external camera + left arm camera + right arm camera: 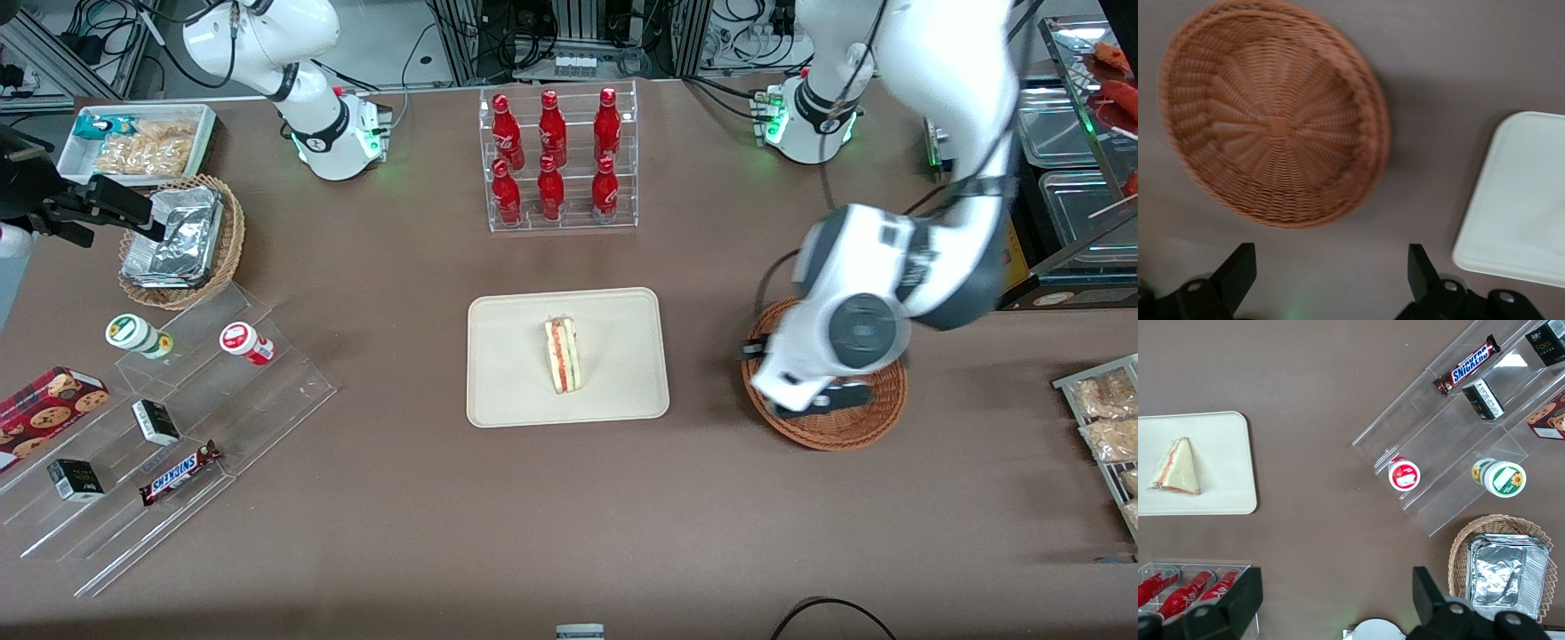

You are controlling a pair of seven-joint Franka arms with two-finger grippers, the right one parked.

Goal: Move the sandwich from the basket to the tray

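The sandwich (563, 356), a pale wedge with red and green filling, lies on the cream tray (507, 391) in the middle of the table; the parked wrist view shows the sandwich (1175, 470) on the tray (1225, 453) too. The reddish-brown wicker basket (845, 431) stands beside the tray, toward the working arm's end. In the left wrist view the basket (1275, 120) holds nothing. My gripper (800, 400) hangs above the basket. In the left wrist view my gripper (1331, 273) is open over bare table just off the basket's rim, with a corner of the tray (1525, 200) nearby.
A clear rack of red bottles (558, 160) stands farther from the camera than the tray. Clear acrylic steps (178, 418) with snacks, a tan basket of foil packs (182, 240) and a white bin (133, 142) fill the parked arm's end. Metal trays (1076, 133) and snack packs (1107, 418) line the working arm's end.
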